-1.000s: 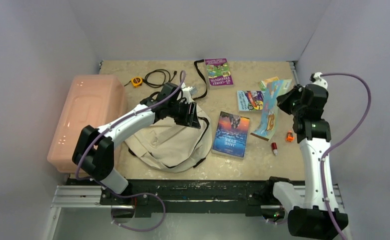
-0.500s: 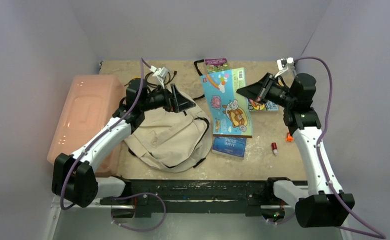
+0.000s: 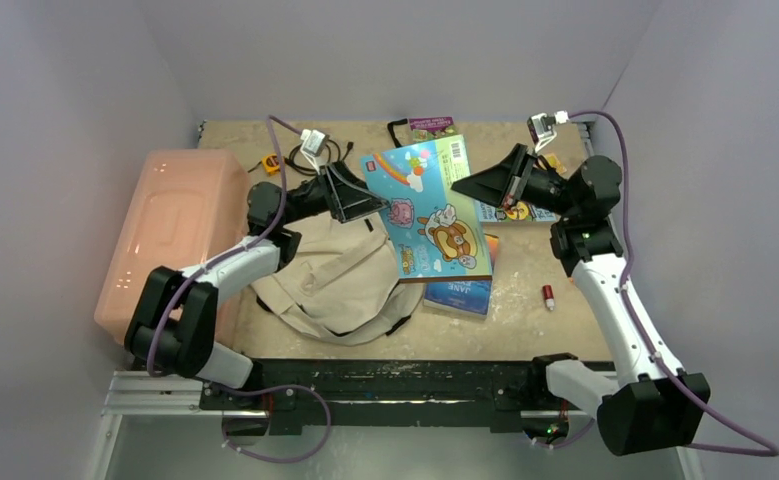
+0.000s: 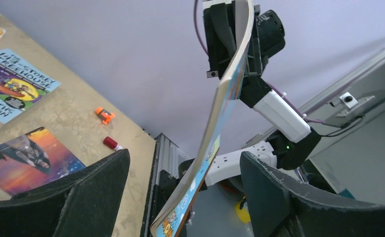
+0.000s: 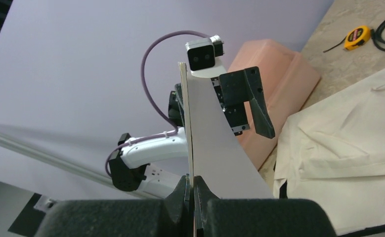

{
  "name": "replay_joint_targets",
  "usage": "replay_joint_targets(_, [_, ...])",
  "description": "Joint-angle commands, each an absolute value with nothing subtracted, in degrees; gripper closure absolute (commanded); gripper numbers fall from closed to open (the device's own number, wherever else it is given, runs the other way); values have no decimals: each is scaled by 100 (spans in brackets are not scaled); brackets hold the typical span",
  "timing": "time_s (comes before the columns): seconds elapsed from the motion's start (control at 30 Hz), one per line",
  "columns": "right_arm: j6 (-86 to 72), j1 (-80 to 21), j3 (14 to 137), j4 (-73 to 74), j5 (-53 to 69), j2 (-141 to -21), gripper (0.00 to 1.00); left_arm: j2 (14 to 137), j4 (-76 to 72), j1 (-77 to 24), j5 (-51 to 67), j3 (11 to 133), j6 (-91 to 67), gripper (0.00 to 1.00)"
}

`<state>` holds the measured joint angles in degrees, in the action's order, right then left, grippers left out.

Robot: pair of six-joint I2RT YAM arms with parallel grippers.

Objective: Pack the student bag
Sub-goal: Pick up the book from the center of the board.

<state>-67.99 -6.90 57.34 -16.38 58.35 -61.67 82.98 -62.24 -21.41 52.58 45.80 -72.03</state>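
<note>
One beige student bag (image 3: 340, 275) lies slumped on the surface in front of the left arm's base, its black straps trailing at its near edge. Over the bag's 12 o'clock side hangs the left end effector (image 3: 360, 192), its two fingers spread wide apart and holding nothing. In the left wrist view those fingers (image 4: 81, 192) frame a thin picture book (image 4: 220, 123), which is seen edge-on in the gap between them and bends in a curve. That picture book (image 3: 425, 210) is raised off the surface at the bag's 2 o'clock, with its bright cartoon cover facing up. The right end effector (image 3: 462, 182) grips it by its right edge, below the far corner. In the right wrist view the fingers (image 5: 192, 190) are pinched closed on the book's edge.

Under the raised book's near edge, at the bag's 3 o'clock, lies a blue paperback (image 3: 460, 295), partly covered. A small red cylinder (image 3: 547, 294) lies further out at 3 o'clock. A comic book (image 3: 510, 212) lies beneath the right end effector. At the bag's 9 o'clock stands a large pink bin (image 3: 170, 235), just beside it. Toward 11 o'clock are a yellow tape measure (image 3: 272, 163) and a coiled black cable (image 3: 315, 155), and a purple book (image 3: 430, 125) lies at the surface's far edge.
</note>
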Motion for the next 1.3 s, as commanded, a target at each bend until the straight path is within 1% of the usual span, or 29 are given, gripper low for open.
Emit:
replay_joint_targets(0.0, [-7631, -796, 5620, -2904, 6034, -6202, 100, 8545, -8152, -2243, 5666, 4725, -8180, 25])
replay_joint_targets(0.1, [-7635, -810, 5617, -2930, 6042, -6252, 100, 8443, -8156, -2306, 5675, 4682, -8105, 40])
replay_joint_targets(0.17, [-7577, -812, 5616, -2895, 6070, -6288, 100, 8383, -8152, -2297, 5684, 4668, -8083, 53])
replay_joint_targets(0.2, [-7477, -813, 5635, -2793, 6091, -6299, 100, 8370, -8126, -2288, 5713, 4686, -8087, 61])
replay_joint_targets(0.23, [-7279, -811, 5648, -2641, 6112, -6308, 100, 8367, -8077, -2277, 5760, 4708, -8089, 72])
replay_joint_targets(0.27, [-7134, -810, 5651, -2497, 6110, -6315, 100, 8375, -8005, -2274, 5794, 4733, -8090, 80])
replay_joint_targets(0.33, [-6699, -814, 5661, -2111, 6088, -6319, 100, 8363, -7838, -2256, 5834, 4755, -8073, 95])
replay_joint_targets(0.37, [-6403, -814, 5679, -1816, 6075, -6301, 94, 8350, -7764, -2244, 5842, 4747, -8056, 100])
replay_joint_targets(0.4, [-6085, -810, 5686, -1528, 6061, -6279, 87, 8323, -7696, -2234, 5863, 4753, -8029, 100])
replay_joint_targets(0.53, [-4709, -850, 5733, -366, 5943, -6121, 43, 8084, -7176, -2224, 5942, 4764, -7710, 100])
replay_joint_targets(0.6, [-4257, -955, 5624, -205, 6065, -6068, 27, 8007, -7050, -2224, 5981, 4780, -7656, 100])
replay_joint_targets(0.67, [-4040, -1133, 5507, -251, 6267, -6089, 17, 8005, -7238, -2219, 6021, 4789, -7797, 100])
replay_joint_targets(0.73, [-3733, -1279, 5476, -171, 6307, -6079, 10, 8051, -7398, -2224, 6105, 4837, -7940, 100])
replay_joint_targets(0.8, [-3505, -1355, 5404, -234, 6421, -6038, 8, 8088, -7414, -2224, 6191, 4876, -7985, 100])
replay_joint_targets(0.93, [-2984, -1453, 5323, -340, 6578, -5986, 9, 8138, -7456, -2224, 6370, 4961, -8061, 100])
replay_joint_targets(1.1, [-3263, -1588, 5318, -985, 6882, -5953, 17, 8109, -7007, -2239, 6515, 4999, -7788, 100])
replay_joint_targets(1.17, [-3268, -1649, 5317, -991, 6924, -5933, 23, 8066, -6643, -2278, 6539, 5018, -7554, 100])
replay_joint_targets(1.27, [-3301, -1712, 5258, -1003, 6979, -5902, 41, 8017, -6398, -2328, 6538, 5011, -7362, 100])
